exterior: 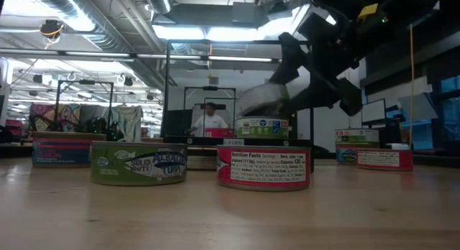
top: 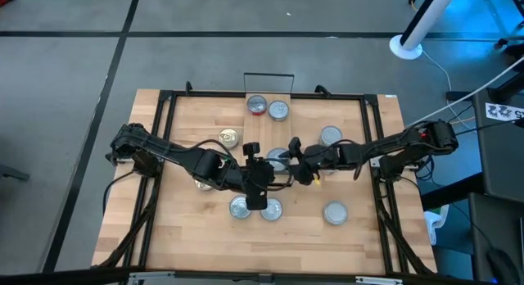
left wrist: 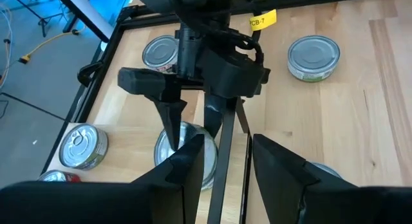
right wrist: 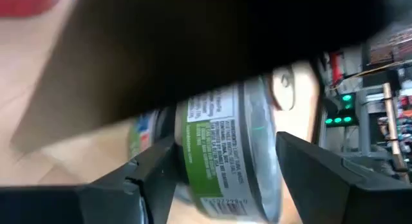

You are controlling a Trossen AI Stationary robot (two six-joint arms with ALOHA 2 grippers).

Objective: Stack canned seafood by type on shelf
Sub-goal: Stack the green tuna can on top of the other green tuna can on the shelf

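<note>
My right gripper [top: 282, 160] is shut on a green-labelled tin [right wrist: 225, 140], held in the air over the table's middle [exterior: 262, 99]. My left gripper [left wrist: 225, 166] is open and empty just left of that tin, pointing at it. The shelf's black wire frame [top: 268, 74] stands at the far edge. A red-labelled tin [top: 257, 105] and a silver one [top: 278, 110] stand by it; in the low view one tin [exterior: 262, 126] rests on the shelf's raised ledge. Other tins stand on the table on their bases: one gold-topped [top: 228, 138], one at the right [top: 331, 136], three near the front [top: 240, 207]. My right gripper holds the tin between its two fingers [right wrist: 154, 172]. The tin's tabbed top [right wrist: 283, 89] faces one finger, its bottom the other, and its labelled side wall faces the wrist camera. The fingers come slanting down from the table's right. The tin is lifted clear and tilted.
Black frame rails [top: 377, 137] run along the table's left, right and far sides. Two tins [top: 271, 210] stand just in front of my left wrist and one [top: 335, 212] at the front right. A person [exterior: 210, 119] stands far behind the table.
</note>
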